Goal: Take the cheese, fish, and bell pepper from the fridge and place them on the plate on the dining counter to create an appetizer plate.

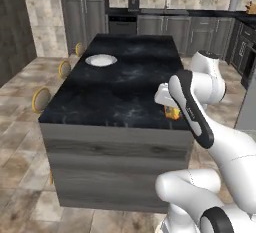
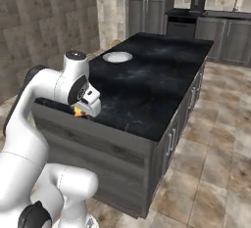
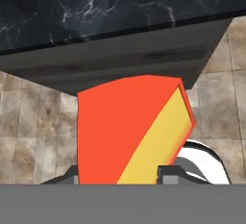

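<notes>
Kitchen island table with glossy black marble top [image 1: 125, 84], round white-grey plate [image 1: 101, 60] at its far-left end; tool [image 3: 117, 172] clamps orange-yellow, red-rind cheese wedge [image 3: 132, 131] near the table's near-right edge; carrying step, next needs reach across to plate.

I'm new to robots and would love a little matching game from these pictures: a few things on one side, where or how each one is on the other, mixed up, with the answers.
Things:
1. cheese
2. plate
3. stools
4. gripper

Places or states:
A. lined up along the far left side of the dining counter
B. bare, lying on the black top near its far left corner
C. held off the near edge of the counter, above the floor
D. closed on an orange-yellow wedge

Pairs: 1-C, 2-B, 3-A, 4-D
</notes>
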